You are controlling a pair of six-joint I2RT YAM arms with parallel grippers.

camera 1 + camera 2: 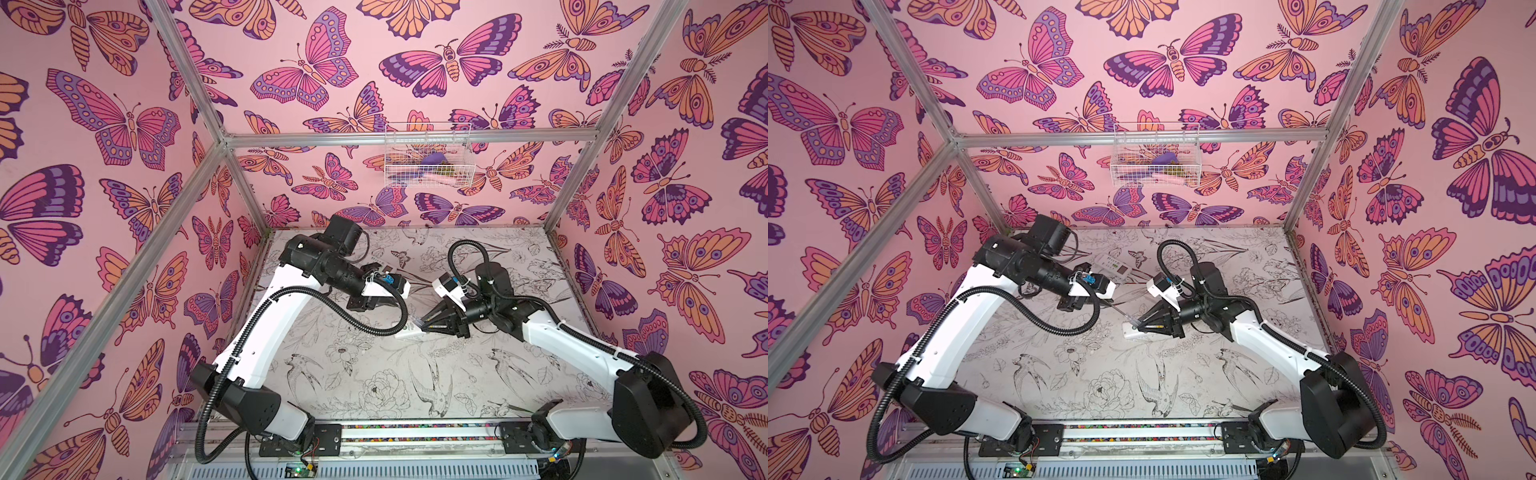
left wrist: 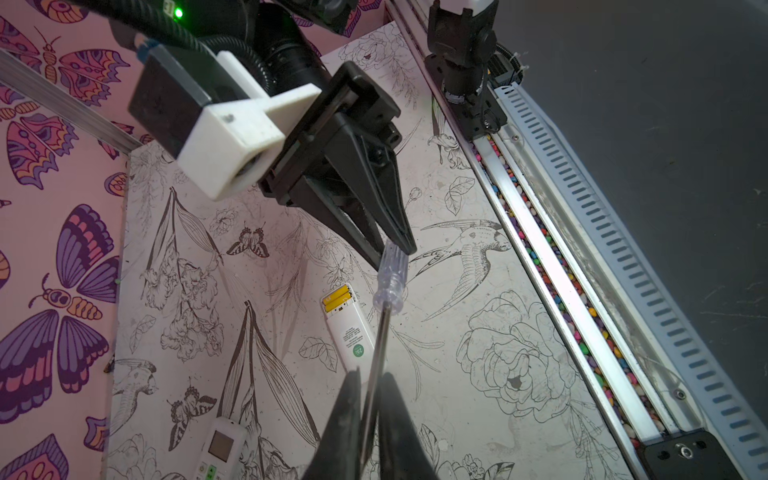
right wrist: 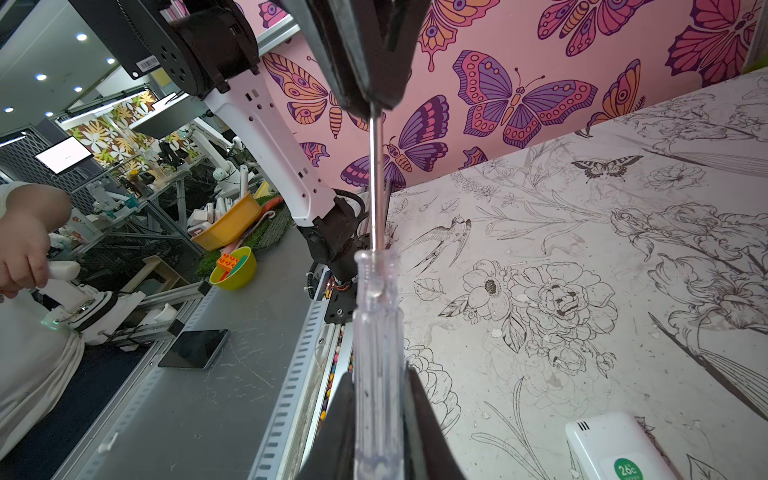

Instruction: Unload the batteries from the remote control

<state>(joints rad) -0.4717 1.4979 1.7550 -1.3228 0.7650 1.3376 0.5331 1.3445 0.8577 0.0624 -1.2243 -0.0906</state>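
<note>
A white remote control [image 2: 349, 332] lies face down on the table mat with its battery bay open. Two yellow batteries [image 2: 337, 300] sit side by side in the bay. A thin screwdriver hangs above the mat between both arms. My right gripper [image 3: 376, 374] is shut on its clear handle [image 3: 378, 332]. My left gripper [image 2: 368, 374] is shut on its metal shaft [image 2: 380, 332]. In both top views the right gripper [image 1: 1140, 322] hovers right over the remote control [image 1: 1128, 331], which also shows under it [image 1: 409, 331].
A second white remote with a screen [image 1: 1115, 264] lies face up near the back, behind the left wrist. A wire basket [image 1: 428, 156] hangs on the back wall. A metal rail with coloured pebbles [image 2: 552, 266] runs along the table's front edge.
</note>
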